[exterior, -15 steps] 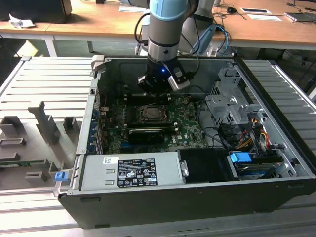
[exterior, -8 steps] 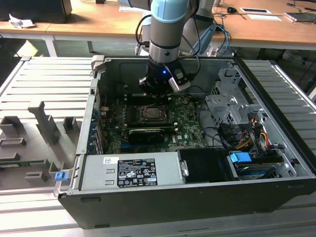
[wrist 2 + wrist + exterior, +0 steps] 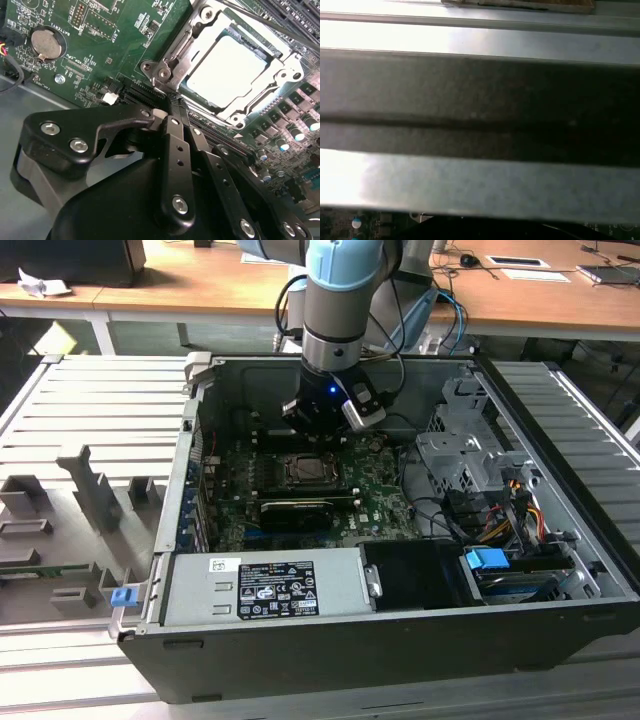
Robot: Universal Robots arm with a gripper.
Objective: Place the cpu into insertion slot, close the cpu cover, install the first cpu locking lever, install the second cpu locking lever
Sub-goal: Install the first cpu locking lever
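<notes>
Gripper at the socket corner, cpu seated under its cover

In the second wrist view the gripper [image 3: 172,107] had its fingers [image 3: 175,150] drawn together, holding nothing, the tips at the corner of the cpu cover [image 3: 280,75]. That cover lay flat over the cpu [image 3: 227,67] in the insertion slot [image 3: 200,102]. In the exterior view the arm [image 3: 340,300] stood inside the open case [image 3: 400,640], near the far wall, with open board toward the graphics card [image 3: 295,510].
</notes>
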